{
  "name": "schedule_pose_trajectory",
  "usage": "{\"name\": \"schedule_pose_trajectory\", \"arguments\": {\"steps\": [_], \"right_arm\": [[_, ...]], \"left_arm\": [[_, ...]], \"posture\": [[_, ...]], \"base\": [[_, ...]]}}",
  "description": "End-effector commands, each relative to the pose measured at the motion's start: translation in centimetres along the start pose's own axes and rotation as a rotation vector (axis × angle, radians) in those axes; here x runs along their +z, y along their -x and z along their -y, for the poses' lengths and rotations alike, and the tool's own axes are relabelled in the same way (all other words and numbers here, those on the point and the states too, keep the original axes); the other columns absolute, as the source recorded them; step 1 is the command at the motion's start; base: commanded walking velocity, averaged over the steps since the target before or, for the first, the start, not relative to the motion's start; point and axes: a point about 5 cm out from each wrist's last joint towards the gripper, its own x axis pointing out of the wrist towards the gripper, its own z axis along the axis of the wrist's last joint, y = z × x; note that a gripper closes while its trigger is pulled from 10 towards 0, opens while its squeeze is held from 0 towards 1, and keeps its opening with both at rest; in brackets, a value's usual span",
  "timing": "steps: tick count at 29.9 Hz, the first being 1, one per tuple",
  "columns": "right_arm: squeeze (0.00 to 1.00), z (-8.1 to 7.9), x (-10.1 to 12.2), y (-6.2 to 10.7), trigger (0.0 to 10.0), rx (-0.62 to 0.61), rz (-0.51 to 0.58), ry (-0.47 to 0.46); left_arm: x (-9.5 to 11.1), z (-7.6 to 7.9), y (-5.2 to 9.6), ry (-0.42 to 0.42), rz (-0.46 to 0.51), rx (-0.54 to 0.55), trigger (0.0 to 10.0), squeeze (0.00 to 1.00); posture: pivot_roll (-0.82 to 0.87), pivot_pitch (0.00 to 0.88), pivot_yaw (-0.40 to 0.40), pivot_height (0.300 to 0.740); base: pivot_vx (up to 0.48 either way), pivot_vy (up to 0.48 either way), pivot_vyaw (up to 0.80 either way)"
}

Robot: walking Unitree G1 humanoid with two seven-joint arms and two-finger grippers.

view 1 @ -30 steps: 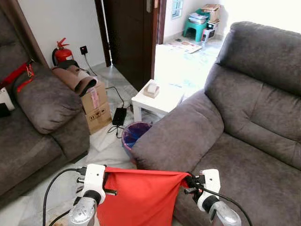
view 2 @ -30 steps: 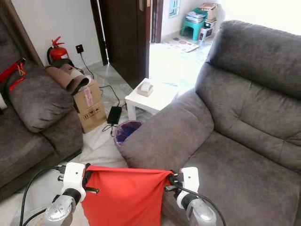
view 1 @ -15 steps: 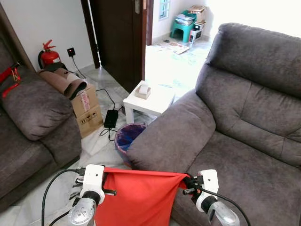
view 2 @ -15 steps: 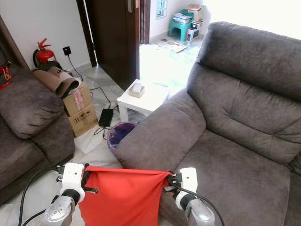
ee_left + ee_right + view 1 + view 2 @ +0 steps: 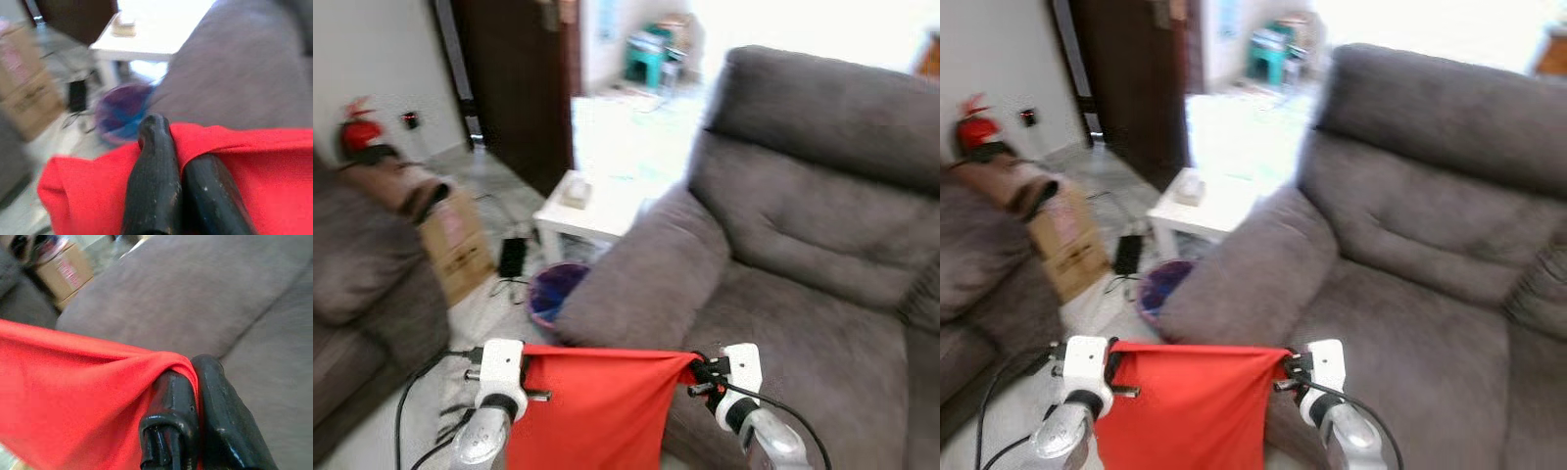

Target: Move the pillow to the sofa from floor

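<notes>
pillow [image 5: 597, 411] before sofa [image 5: 803, 255], between both grippers.

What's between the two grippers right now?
The red pillow, stretched taut between the left gripper and right gripper, each pinching a top corner; head views show it, with the grey sofa just beyond.

My arms were silver, each ending in a white wrist housing. My gripper fingers [image 5: 156, 196] were glossy black and rounded, and black cables [image 5: 411, 401] trailed alongside.
</notes>
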Motion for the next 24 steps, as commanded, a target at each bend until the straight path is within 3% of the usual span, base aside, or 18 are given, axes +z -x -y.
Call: {"name": "schedule_pose_trajectory", "arguments": {"steps": [1, 20, 24], "right_arm": [[0.00, 2.23, 1.93, 0.55, 10.0, -0.113, 0.110, -0.017], [0.00, 2.30, 1.21, 1.02, 10.0, -0.121, 0.112, -0.020], [0.00, 2.23, 1.35, 0.97, 10.0, -0.126, 0.128, -0.027]], "left_arm": [[0.79, -3.16, 0.16, -0.008, 0.042, 0.118, 10.0, 0.00], [1.06, -3.57, 0.02, -0.016, 0.051, 0.120, 10.0, 0.00], [1.07, -3.55, 0.01, -0.024, 0.050, 0.099, 10.0, 0.00]], "posture": [[0.09, 0.014, -0.015, 0.740], [0.09, 0.000, -0.004, 0.740], [0.09, 0.000, -0.001, 0.740]], "base": [[0.000, 0.000, -0.80], [0.000, 0.000, -0.79], [0.000, 0.000, 0.00]]}}
